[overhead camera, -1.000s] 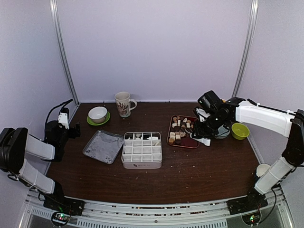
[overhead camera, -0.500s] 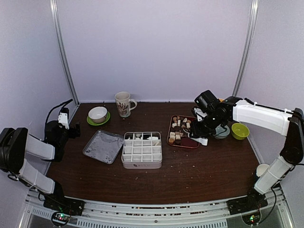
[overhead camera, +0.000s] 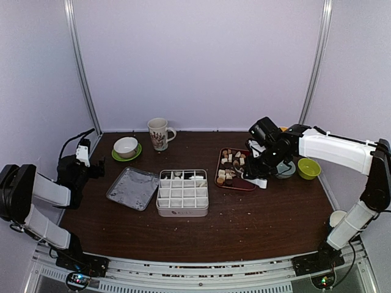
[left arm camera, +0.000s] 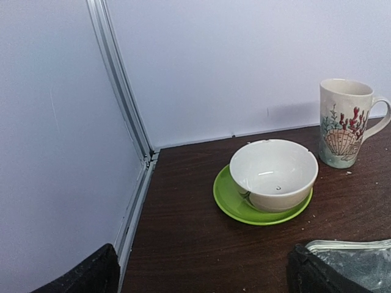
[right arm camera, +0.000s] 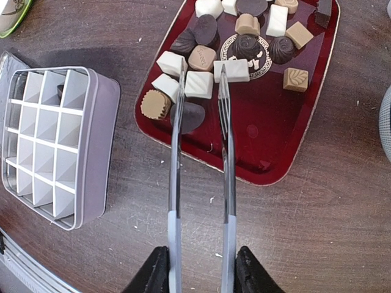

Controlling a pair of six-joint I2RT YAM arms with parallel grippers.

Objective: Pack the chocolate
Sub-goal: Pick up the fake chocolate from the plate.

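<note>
Jaws: right gripper (right arm camera: 200, 268) clamped on tongs (right arm camera: 227, 171) straddling white chocolate (right arm camera: 199, 84) on tray (right arm camera: 269, 146); left gripper (left arm camera: 201, 256) spread, facing bowl (left arm camera: 273, 174), mug (left arm camera: 345, 122).

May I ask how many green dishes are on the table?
2: green saucer under the white bowl, back left; green bowl, far right. The right arm may hide more.

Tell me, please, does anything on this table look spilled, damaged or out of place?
Nothing serious. Small pale crumbs lie scattered on the table around the red tray, which looks untidy. The chocolate sits inside the tray, and the divided box stands level and undamaged.
</note>
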